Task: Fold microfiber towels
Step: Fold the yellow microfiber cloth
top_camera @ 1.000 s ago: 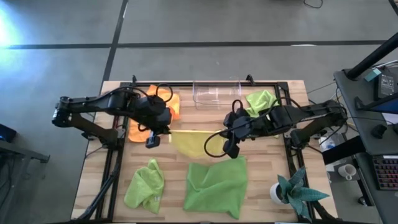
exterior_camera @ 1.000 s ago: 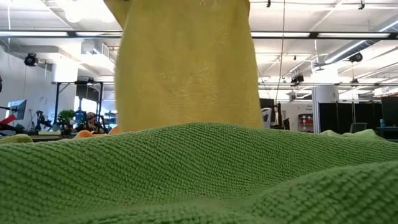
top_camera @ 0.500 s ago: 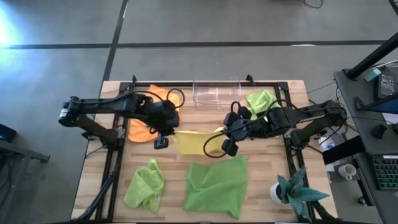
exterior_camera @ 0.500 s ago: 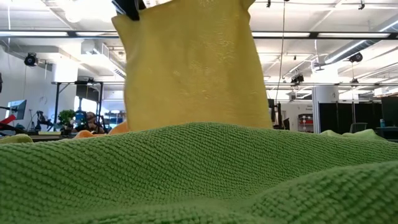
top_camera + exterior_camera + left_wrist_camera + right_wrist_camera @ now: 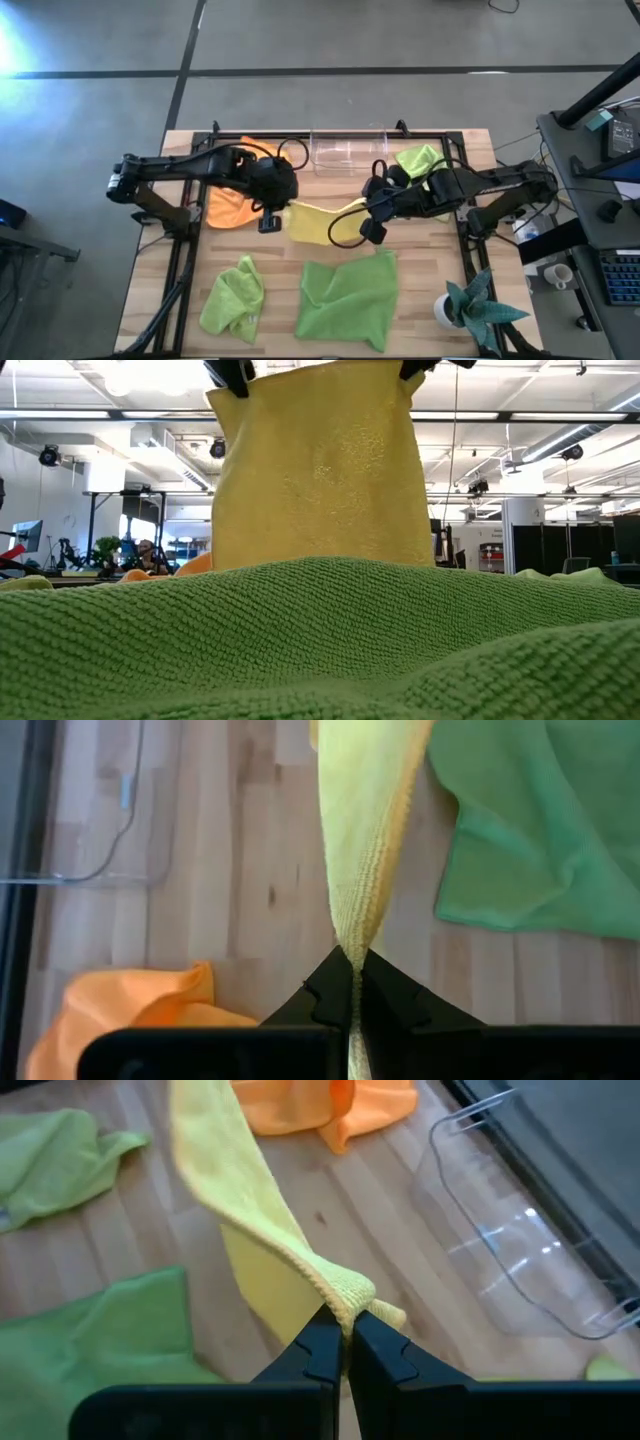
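Observation:
A yellow towel [image 5: 318,222] hangs stretched between my two grippers above the table's middle. My left gripper [image 5: 270,215] is shut on its left end, my right gripper [image 5: 370,222] on its right end. In the low view the yellow towel [image 5: 320,470] hangs as a sheet behind a lime green towel [image 5: 320,640]. An orange towel [image 5: 232,195] lies at the back left. Lime green towels lie at the near left [image 5: 233,298], near middle [image 5: 348,300] and back right [image 5: 418,160]. My left gripper pinches the yellow towel's upper edge at its left corner [image 5: 352,942] between its two fingers. The cloth runs away from the fingertips and hangs below them. My right gripper pinches the upper edge at the right corner [image 5: 345,1302] between its two fingers, where the cloth is bunched. The towel hangs below.
A clear plastic bin [image 5: 347,152] stands at the table's far edge. A teal spiky plant in a white pot [image 5: 470,308] stands at the near right corner. Bare wood shows under the yellow towel and behind it.
My left gripper has moved toward the table's right, and both grippers a little toward its far edge. The yellow towel has gone with them, and in the low view its top edge and both grippers have come down into sight.

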Tool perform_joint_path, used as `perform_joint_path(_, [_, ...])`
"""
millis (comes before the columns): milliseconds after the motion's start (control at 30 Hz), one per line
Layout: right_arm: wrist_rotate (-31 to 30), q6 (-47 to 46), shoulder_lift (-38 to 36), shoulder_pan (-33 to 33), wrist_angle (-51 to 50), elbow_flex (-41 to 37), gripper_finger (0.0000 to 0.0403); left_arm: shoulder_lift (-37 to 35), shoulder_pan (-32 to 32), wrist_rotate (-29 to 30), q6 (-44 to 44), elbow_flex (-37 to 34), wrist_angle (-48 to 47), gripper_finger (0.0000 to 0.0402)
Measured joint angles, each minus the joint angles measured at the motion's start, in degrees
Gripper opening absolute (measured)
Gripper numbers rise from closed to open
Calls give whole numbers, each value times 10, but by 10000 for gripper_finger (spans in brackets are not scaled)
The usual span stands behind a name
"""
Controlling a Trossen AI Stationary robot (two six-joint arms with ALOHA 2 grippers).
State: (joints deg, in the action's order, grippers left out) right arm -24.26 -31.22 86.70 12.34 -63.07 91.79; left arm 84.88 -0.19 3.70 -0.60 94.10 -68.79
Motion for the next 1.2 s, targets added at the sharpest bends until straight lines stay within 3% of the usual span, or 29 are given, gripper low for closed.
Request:
perform_joint_path(400, [-62,45,-1,-58,-13,8,9,6,29,101,57,55,-24,0])
perform_joint_path(633, [-146,94,-4,-76,-14,23,9,22,42,230,145,85,-21,0])
perform_joint_path(700, [-158,112,-4,-75,-13,29,9,22,42,243,145,90,-21,0])
perform_joint_path(867, [-128,99,-4,-66,-18,31,9,18,35,199,73,80,-28,0])
perform_joint_path(1067, [-28,13,1,-47,-36,-15,9,28,25,43,-57,40,-24,0])
perform_joint_path(1200, [51,-38,9,-34,-16,-57,9,49,7,8,-82,-4,-22,0])
